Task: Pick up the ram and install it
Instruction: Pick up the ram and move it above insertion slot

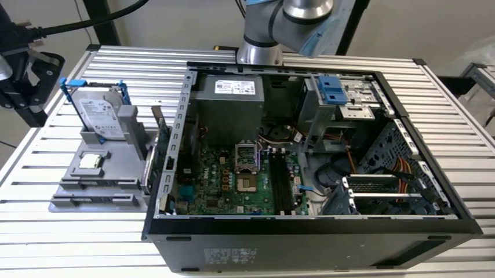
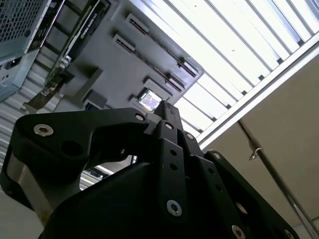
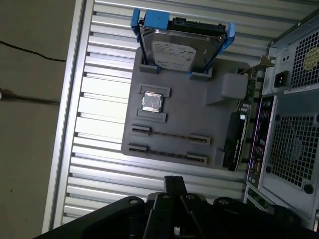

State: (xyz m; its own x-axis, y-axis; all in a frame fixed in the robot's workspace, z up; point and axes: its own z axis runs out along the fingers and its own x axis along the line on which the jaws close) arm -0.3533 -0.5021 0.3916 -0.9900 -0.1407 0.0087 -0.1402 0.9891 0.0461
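**Ram on edge in its tray, gripper clear of it**

Ram, a long thin circuit-board stick, appears in the first wrist view only as a narrow strip between grey clips, with its chips hidden. It sits in the grey plastic tray at the left of the exterior view. The black gripper hovers apart from it, partly cut off. Its jaws are together.

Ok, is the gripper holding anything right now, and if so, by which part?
Nothing seems to be held. The gripper shows a bare tip in both wrist views, poised above the grey tray beside the computer case.
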